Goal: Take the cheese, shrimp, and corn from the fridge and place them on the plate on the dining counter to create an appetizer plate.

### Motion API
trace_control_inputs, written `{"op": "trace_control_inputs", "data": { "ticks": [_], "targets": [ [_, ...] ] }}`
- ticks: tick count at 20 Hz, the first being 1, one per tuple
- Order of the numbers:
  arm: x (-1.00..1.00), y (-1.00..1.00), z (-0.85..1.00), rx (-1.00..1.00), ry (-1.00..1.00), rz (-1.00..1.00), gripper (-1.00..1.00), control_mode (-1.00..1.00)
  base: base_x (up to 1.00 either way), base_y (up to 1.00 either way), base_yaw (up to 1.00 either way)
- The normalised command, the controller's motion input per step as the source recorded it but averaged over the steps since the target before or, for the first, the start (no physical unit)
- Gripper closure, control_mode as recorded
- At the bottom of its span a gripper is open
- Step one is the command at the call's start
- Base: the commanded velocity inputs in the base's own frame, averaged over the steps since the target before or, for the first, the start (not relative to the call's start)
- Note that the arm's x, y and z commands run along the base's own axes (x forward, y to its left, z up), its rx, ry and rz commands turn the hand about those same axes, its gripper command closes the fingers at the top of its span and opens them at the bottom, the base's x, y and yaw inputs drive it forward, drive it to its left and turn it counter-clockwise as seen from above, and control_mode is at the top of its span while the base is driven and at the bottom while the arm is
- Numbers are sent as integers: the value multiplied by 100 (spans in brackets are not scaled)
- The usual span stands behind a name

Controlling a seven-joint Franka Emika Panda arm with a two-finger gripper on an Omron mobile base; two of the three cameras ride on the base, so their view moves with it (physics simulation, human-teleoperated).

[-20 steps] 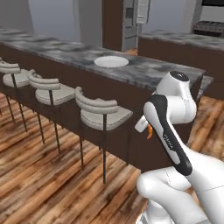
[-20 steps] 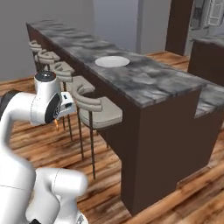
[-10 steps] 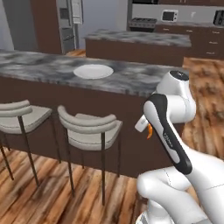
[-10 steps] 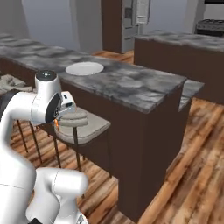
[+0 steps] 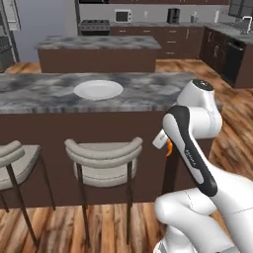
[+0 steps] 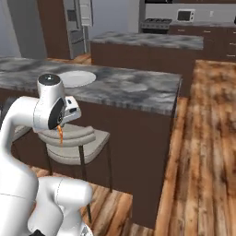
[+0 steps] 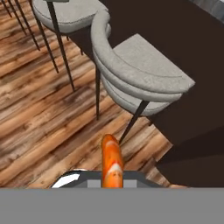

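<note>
Holding the shrimp (image 7: pixel 112 161): an orange-pink piece with pale bands, poking up from the pincer (image 7: pixel 112 181) in the hand view, over the wood floor (image 7: pixel 39 113) and just beside a grey stool (image 7: pixel 140 74). Fingertips hidden there, so grip judged from the shrimp sticking out between them; pinched on it. Seen too as a small orange sliver at the arm's wrist in the left base view (image 5: pixel 169 148) and the right base view (image 6: pixel 60 134). Plate (image 5: pixel 98 90) lying bare on the marbled surface (image 5: pixel 29 96), well apart from the pincer and higher than it. Two stools tucked against the dark base below. Microwave (image 5: pixel 122 16) and stove far back. Small dark lettering along the arm's black band, too blurred to read.
</note>
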Motion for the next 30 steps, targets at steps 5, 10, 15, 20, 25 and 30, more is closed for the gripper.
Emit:
{"op": "trace_control_inputs", "data": {
  "ticks": [5,10,15,20,25,30],
  "targets": [
    [0,0,0,0,0,0,100,100,0,96,-56],
    [0,0,0,0,0,0,100,100,0,99,-53],
    [11,27,0,-2,0,-14,100,-100,7,57,-28],
    [41,37,8,-1,0,-23,100,-100,0,0,0],
    [54,20,6,0,0,-17,100,-100,0,0,0],
    [22,1,32,0,-3,-6,100,-100,0,0,0]
  ]
}}
